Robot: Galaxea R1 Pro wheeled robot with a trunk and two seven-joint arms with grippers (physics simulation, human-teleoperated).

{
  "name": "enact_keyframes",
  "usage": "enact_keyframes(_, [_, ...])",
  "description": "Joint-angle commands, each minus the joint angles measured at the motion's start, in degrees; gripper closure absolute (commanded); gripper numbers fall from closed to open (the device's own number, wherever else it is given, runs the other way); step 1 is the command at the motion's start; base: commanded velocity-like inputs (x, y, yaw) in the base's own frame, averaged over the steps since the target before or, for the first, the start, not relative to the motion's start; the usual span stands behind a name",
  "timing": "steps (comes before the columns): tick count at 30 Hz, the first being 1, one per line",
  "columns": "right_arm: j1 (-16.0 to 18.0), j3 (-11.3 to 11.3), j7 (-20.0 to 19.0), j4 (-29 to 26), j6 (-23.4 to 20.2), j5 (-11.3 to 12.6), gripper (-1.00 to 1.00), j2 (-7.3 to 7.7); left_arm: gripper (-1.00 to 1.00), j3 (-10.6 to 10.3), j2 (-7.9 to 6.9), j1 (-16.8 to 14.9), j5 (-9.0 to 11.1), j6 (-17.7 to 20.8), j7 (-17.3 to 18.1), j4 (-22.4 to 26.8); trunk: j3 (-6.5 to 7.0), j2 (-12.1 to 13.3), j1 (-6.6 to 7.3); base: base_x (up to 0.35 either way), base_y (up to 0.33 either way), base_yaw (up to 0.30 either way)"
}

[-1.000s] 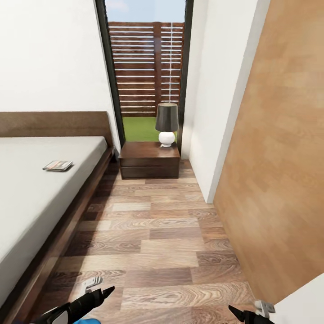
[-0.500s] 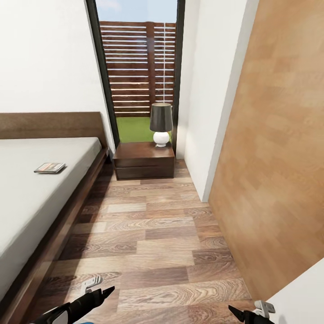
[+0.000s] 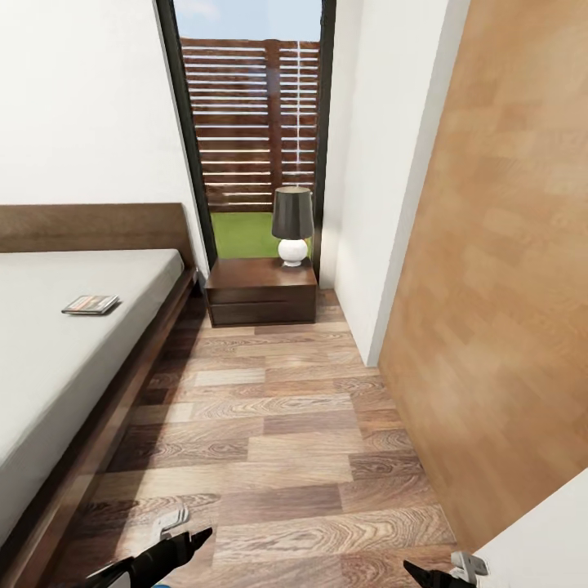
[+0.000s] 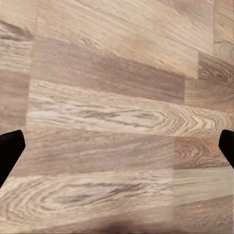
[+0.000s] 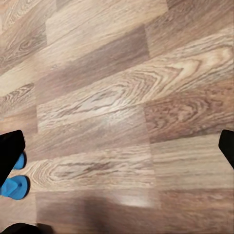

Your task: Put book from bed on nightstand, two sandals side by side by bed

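Observation:
The book (image 3: 90, 305) lies flat on the off-white mattress of the bed (image 3: 57, 351), near its right edge. A nightstand (image 3: 261, 290) stands past the bed's head end, below the tall window. My left gripper (image 3: 192, 539) hangs low over the plank floor beside the bed frame; in the left wrist view its fingertips (image 4: 10, 148) sit far apart, open and empty. My right gripper (image 3: 418, 569) is low at the right, open too, its fingertips (image 5: 9, 151) wide apart. The blue sandals (image 5: 14, 186) peek out on the floor beside one right fingertip, mostly hidden.
A dark-shaded lamp with a white base (image 3: 292, 224) occupies the nightstand's right half. A white wall corner (image 3: 376, 245) and a light wood panel (image 3: 506, 286) close the aisle on the right. The wood floor (image 3: 278, 441) runs between bed and wall.
The camera turned a little at first, sliding bed, book and nightstand leftward in the picture, then held still. Both grippers have dropped slightly lower in the head view.

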State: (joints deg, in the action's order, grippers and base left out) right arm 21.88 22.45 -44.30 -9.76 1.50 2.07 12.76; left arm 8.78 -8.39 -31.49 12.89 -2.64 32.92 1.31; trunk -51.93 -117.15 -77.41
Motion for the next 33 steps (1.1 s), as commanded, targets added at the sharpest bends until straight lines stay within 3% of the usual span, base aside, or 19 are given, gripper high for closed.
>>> enact_keyframes(1, [0.0,0.0,0.5,0.2,0.2,0.2,-1.00,-0.43,-1.00,0.5,0.27,0.4,-0.2,-0.4,-0.7,-0.1,-0.05,0.0,0.01,0.000,0.000,0.000])
enact_keyframes(4, [0.0,-0.1,3.4,0.6,0.2,0.2,-1.00,-1.68,-1.00,0.5,1.14,1.9,-0.3,-1.6,-4.0,-0.1,-0.05,0.0,0.01,0.000,0.000,0.000])
enact_keyframes(6, [0.0,-0.1,7.8,1.3,0.2,0.1,-1.00,-3.49,-1.00,0.5,2.30,3.3,-0.3,-3.4,-7.4,0.0,-0.05,0.0,0.01,0.000,0.000,0.000])
enact_keyframes(7, [0.0,-0.2,13.2,2.6,0.2,-0.2,-1.00,-5.88,-1.00,0.4,3.56,4.6,-0.4,-5.4,-10.6,0.0,-0.05,0.0,0.01,0.000,0.000,0.000])
enact_keyframes(8, [0.0,-0.3,16.2,3.5,0.2,-0.7,-1.00,-7.14,-1.00,0.4,4.29,5.5,-0.5,-6.4,-12.2,0.0,-0.05,0.0,0.01,0.000,0.000,0.000])
enact_keyframes(11, [0.0,-0.3,19.5,4.5,0.2,-1.7,-1.00,-8.34,-1.00,0.4,5.07,6.5,-1.1,-7.3,-13.7,0.0,-0.05,0.0,0.01,0.000,0.000,0.000])
enact_keyframes(21, [0.0,-0.3,22.9,5.8,0.2,-3.8,-1.00,-9.53,-1.00,0.4,6.17,7.8,-6.6,-8.3,-15.4,-0.1,-0.05,0.0,0.01,0.000,0.000,0.000])
enact_keyframes(33, [0.1,-0.1,23.0,5.8,0.2,-3.7,-1.00,-9.15,-1.00,0.5,6.20,7.9,-7.2,-8.3,-15.4,0.0,-0.05,0.0,0.01,0.000,0.000,0.000])
